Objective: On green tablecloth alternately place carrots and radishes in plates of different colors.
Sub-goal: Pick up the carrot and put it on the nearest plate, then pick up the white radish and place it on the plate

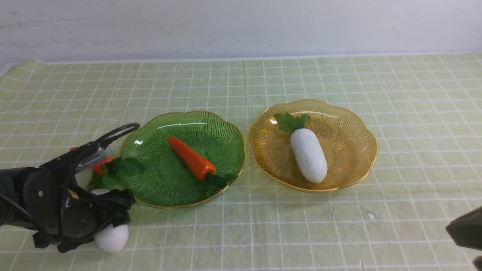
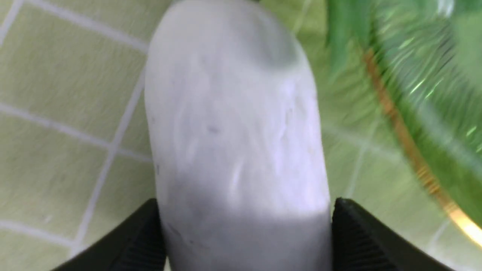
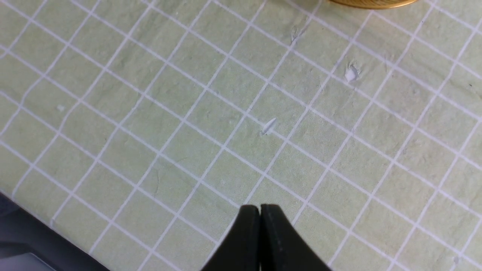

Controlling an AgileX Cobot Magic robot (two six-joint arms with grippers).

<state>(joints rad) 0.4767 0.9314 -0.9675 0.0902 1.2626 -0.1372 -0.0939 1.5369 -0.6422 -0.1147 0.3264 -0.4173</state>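
Front view: the left gripper (image 1: pixel 110 220) sits low on the pale green tablecloth with white squares (image 1: pixel 241 233), just beside the see-through green plate with ribs and a gold rim (image 1: pixel 150 195). The round end of a fat white toy radish (image 1: pixel 112 238) pokes out under it. A small orange toy carrot with dark leaves (image 1: pixel 192 162) lies in the green plate. A second carrot (image 1: pixel 99 166) lies on the cloth beside that plate, behind the arm. A second radish (image 1: pixel 308 155) lies in the see-through amber-yellow plate with a gold rim (image 1: pixel 361 165). Only a dark corner of the right gripper (image 1: pixel 465 227) shows.

Left wrist view: only here do I see the black fingers (image 2: pixel 143 241) pressing both sides of the radish, so it is held. The gold rim is very near. The radish is fat and smooth, so it may slip out. It could also bump the rim and push the plate, or knock the second carrot.

Right wrist view: this view alone shows the right gripper's jaws shut tight on nothing, over bare cloth near the amber-yellow plate's edge
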